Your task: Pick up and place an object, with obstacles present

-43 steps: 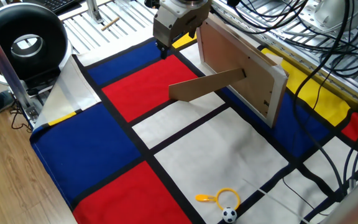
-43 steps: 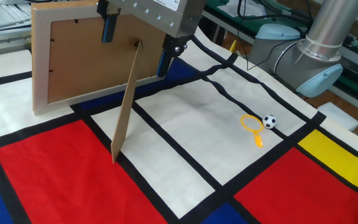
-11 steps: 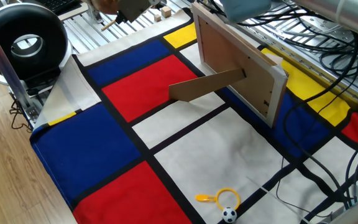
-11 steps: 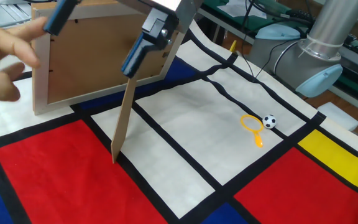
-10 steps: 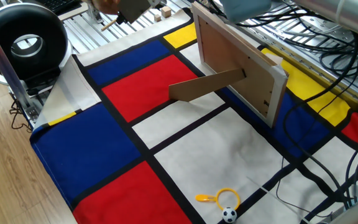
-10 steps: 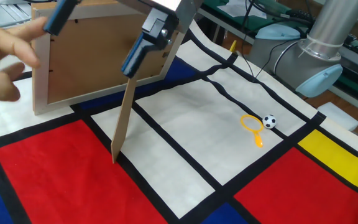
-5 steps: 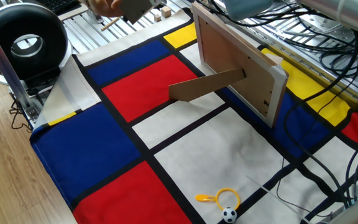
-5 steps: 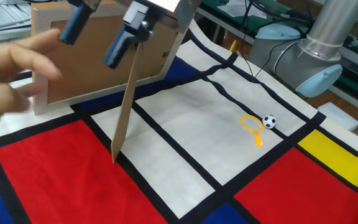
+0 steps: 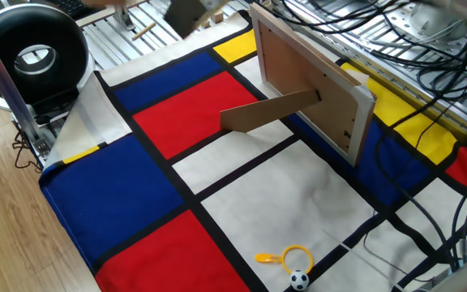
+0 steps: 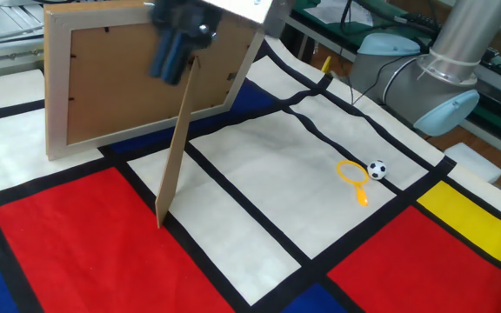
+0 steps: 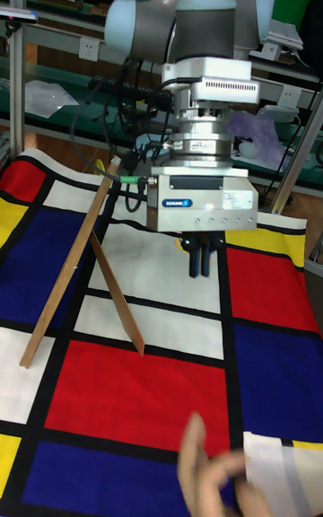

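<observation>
My gripper [image 11: 200, 258] hangs above the checked cloth with its two dark fingers close together and nothing visible between them. It shows as a dark blur at the top of one fixed view [image 9: 186, 15] and in front of the obstacle in the other [image 10: 177, 45]. The obstacle is a large picture frame [image 10: 129, 78] standing on its long brown prop leg [image 10: 174, 148], also seen from the other side [image 9: 314, 85] and edge-on [image 11: 76, 266]. The object is hidden or out of view.
A yellow ring with a handle [image 10: 352, 172] and a tiny football [image 10: 377, 169] lie on a white patch, near the cloth's front edge [image 9: 293, 258]. A person's hand [image 11: 211, 472] is low in the tall view. A black round device [image 9: 31, 53] sits off the cloth's corner. Cables [image 9: 412, 49] run behind the frame.
The gripper's fingers, wide apart before, have come together. The person's hand that reached in beside the frame has withdrawn from the other fixed view. The gripper has shifted clearly sideways and a little up.
</observation>
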